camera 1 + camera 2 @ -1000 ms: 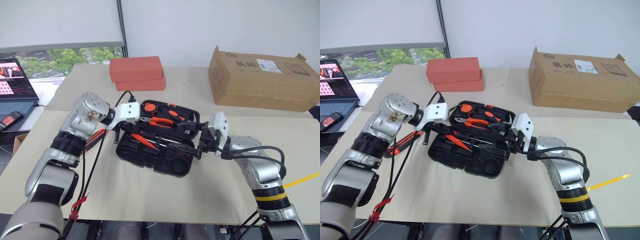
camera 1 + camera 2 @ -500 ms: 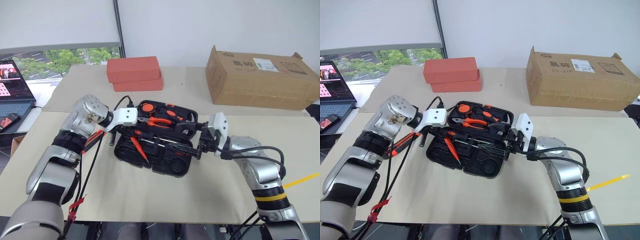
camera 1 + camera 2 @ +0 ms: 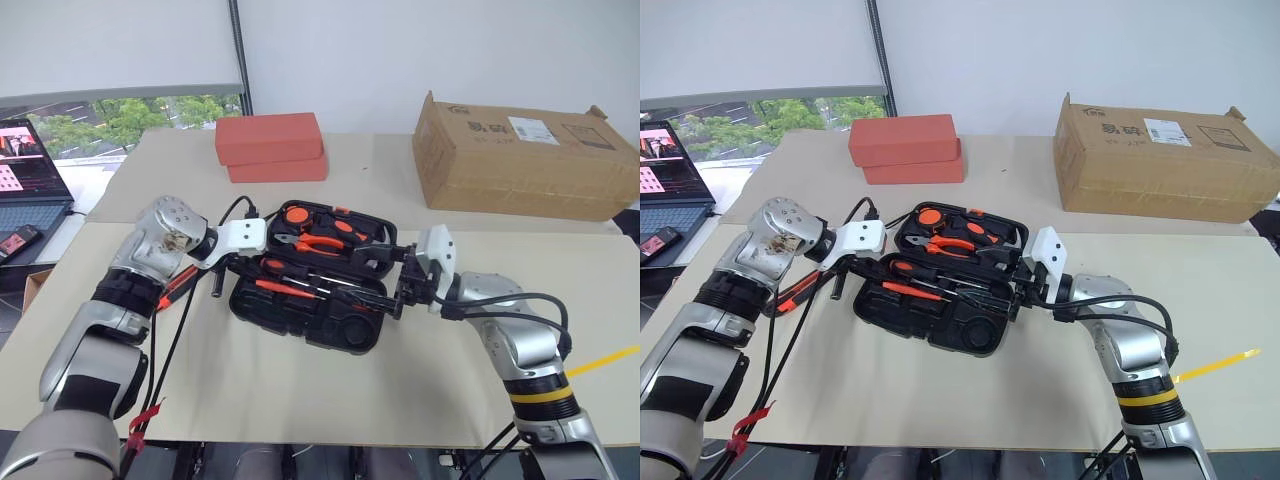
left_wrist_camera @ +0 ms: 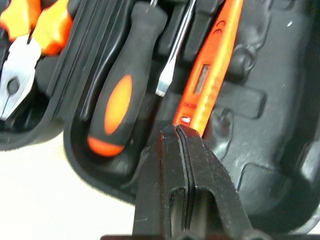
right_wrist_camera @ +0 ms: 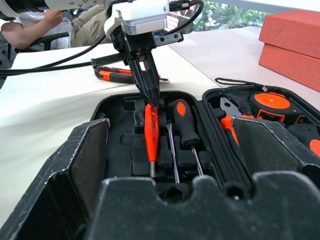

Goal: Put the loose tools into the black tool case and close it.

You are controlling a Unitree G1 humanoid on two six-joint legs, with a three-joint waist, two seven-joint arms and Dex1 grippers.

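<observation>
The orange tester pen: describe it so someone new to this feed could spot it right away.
Find the open black tool case at the middle of the table. In its near half, at the end by the shut left pincer, slim tools lie side by side. The tester pen is the flat, all-orange one right under the pincer tips; the screwdriver beside it has a thick black-and-orange handle.

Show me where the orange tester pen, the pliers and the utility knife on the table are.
orange tester pen [image 4: 207, 82]: left wrist view, middle of its body, by the small window.
pliers [image 3: 322, 242]: left eye view, orange handles, in the case's far half.
utility knife [image 5: 117, 75]: right wrist view, orange-black body, on the table behind the case.
</observation>
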